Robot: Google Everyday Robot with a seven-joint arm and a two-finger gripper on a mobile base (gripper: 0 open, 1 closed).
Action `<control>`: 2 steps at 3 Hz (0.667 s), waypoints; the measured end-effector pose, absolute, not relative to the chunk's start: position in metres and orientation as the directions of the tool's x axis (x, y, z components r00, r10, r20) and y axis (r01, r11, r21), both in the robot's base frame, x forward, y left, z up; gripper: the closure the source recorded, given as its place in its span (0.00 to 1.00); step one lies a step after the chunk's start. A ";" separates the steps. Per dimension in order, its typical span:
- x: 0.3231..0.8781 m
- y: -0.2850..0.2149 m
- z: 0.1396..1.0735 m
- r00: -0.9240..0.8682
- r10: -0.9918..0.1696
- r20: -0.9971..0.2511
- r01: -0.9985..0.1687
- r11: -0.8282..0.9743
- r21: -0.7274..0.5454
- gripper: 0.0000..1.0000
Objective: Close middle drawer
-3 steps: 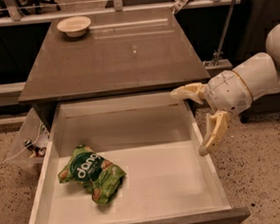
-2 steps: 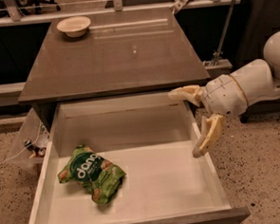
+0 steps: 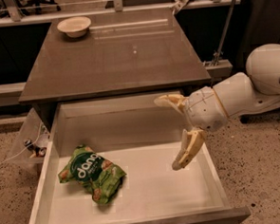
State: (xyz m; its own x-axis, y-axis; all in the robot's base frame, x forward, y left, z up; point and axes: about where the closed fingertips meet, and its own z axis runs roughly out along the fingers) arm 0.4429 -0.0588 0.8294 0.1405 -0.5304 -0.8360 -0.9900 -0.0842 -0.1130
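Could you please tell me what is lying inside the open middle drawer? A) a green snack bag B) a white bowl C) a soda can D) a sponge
A: a green snack bag lies on the floor of the middle drawer, left of centre; the bowl sits on the cabinet top, and the gripper hangs open over the drawer's right side.

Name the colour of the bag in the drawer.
Green bag, camera view; open gripper hangs over the middle drawer, right side.
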 end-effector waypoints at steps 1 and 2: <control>0.438 -0.042 0.819 0.143 -0.523 -0.840 -0.987 -0.136 -0.084 0.00; 0.433 -0.025 0.805 0.132 -0.496 -0.858 -0.981 -0.190 -0.041 0.00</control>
State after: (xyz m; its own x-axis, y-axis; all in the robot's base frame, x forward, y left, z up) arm 0.4334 -0.0252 0.8053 0.1322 -0.4964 -0.8580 -0.9809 -0.1900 -0.0412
